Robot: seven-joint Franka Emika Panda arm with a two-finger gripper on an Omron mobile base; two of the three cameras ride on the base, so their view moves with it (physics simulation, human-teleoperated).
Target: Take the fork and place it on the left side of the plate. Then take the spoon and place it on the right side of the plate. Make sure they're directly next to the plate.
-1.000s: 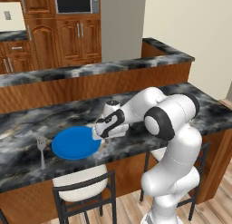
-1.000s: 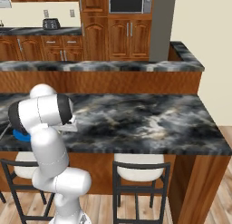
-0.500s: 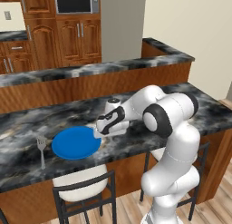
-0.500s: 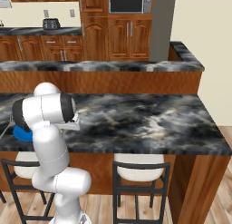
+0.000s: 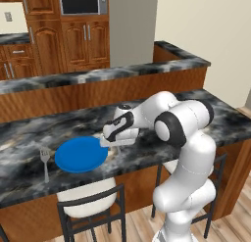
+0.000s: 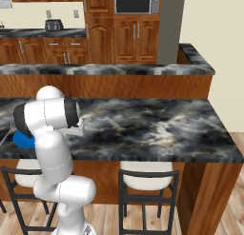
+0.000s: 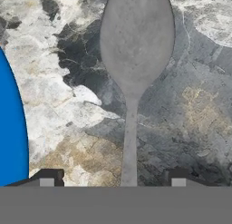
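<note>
**A:** Wooden cabinets and a microwave (image 5: pixel 82 2) backed the left base view; what sat on the dark marbled counter (image 5: pixel 29 133)?

**B:** The blue plate (image 5: pixel 81 154) lay near the front edge. The fork (image 5: pixel 45 160) lay just beside the plate's 9 o'clock rim, tines toward 12 o'clock, which I judged to be its finished place. The gripper (image 5: pixel 113 146) hung low at the plate's 3 o'clock rim, the arm bent over it.

**A:** Could you read the claw there?

**B:** No, the hand hid the fingers and whatever lay beneath.

**A:** And the right base view?

**B:** The arm blocked most of the plate. A sliver of plate (image 6: pixel 23 140) peeked out at 9 o'clock of the frame, and two stools (image 6: pixel 147 191) stood under the counter. That view showed a toaster (image 6: pixel 54 25) on the back counter, which the left one lacked.

**A:** The hand view?

**B:** That one settled things. The spoon (image 7: pixel 134 60) lay flat on the stone, bowl toward 12 o'clock, handle running down between the fingertips (image 7: pixel 49 177). The tips stood well apart, neither touching the handle, so nothing was clamped. The plate's edge (image 7: pixel 11 132) curved along 9 o'clock, near the spoon with a strip of counter between.

**A:** Close enough?

**B:** Probably, since the gap looked narrow, though that was my judgement.
</note>
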